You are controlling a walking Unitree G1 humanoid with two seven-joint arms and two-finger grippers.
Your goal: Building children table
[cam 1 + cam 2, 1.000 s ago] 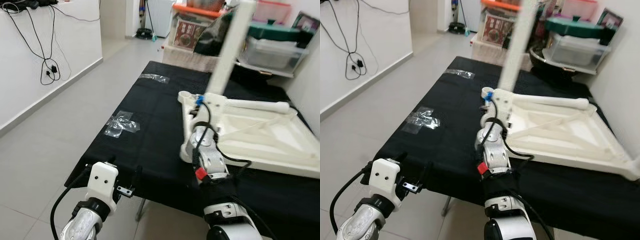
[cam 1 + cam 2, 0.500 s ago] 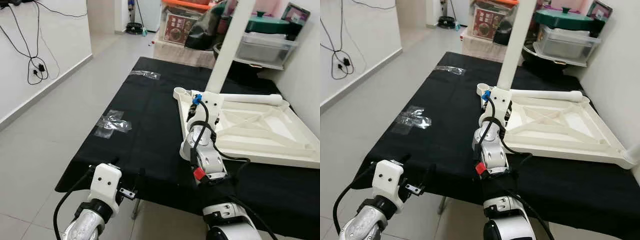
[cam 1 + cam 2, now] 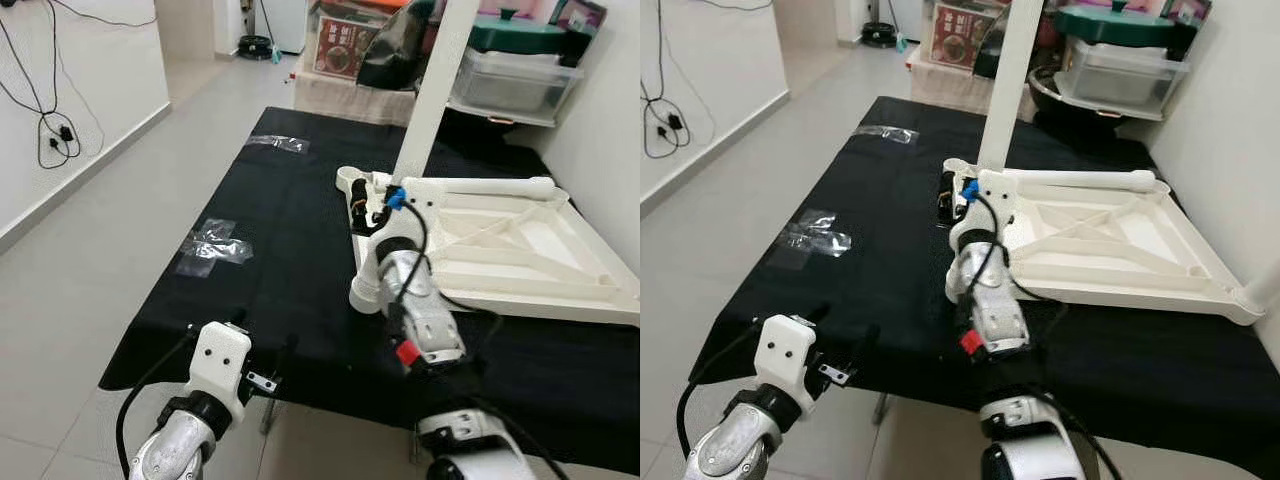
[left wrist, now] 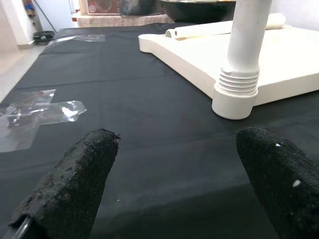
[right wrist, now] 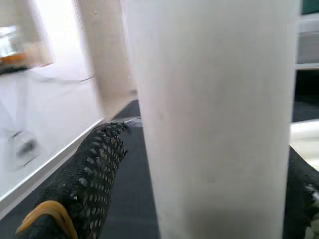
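Observation:
A white children's table top [image 3: 520, 262] lies upside down on a black-covered table [image 3: 300, 250]. One white leg [image 3: 428, 90] stands upright in the near left corner socket [image 4: 234, 103], with its screw threads showing just above the socket. My right gripper [image 3: 368, 208] is open around this leg partway up; its black fingers [image 5: 92, 169] stand apart on both sides. A second leg [image 3: 485, 187] lies along the top's far edge. My left gripper [image 3: 262, 338] hovers low at the table's front edge, open and holding nothing, with its fingers [image 4: 75, 179] pointing at the socket.
Clear tape patches [image 3: 215, 245] are stuck to the black cloth, with another piece [image 3: 280, 143] farther back. Storage boxes and a lidded pot [image 3: 520, 60] stand behind the table. A wall runs close on the right. Cables [image 3: 50, 135] hang on the left wall above bare floor.
The head view has pulled back and shifted, so the whole scene sits differently. My right gripper stays around the upright leg, and the left gripper stays low at the front edge.

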